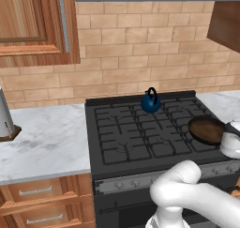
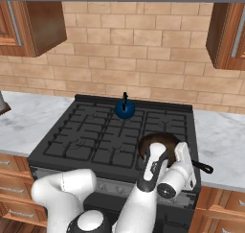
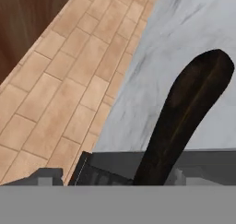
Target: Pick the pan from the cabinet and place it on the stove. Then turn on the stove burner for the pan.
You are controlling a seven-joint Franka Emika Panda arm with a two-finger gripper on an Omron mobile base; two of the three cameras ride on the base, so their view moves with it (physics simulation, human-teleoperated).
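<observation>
Gripper (image 2: pixel 168 156) sits over the pan's near rim at the stove's front right; you can't read the jaws directly in the base views, but in the hand view the handle (image 3: pixel 184 121) runs up between two well-spread tips with nothing clamped, so treat it as open and the pan as released.

Your pan (image 1: pixel 206 130) is on the stove (image 1: pixel 131 133), on the front-right grate, handle poking out toward the right counter (image 2: pixel 222 141). The kettle (image 2: pixel 124 110) stands at the back centre, well apart from it.

Placing looks done; the burner remains. Lift straight up first so the fingers clear the rim and handle without dragging the pan off its grate. Then bring the hand down to the knob strip (image 1: pixel 140 181) and pick the knob for the front-right burner, likely toward the right end. Square the fingers on it before turning.
</observation>
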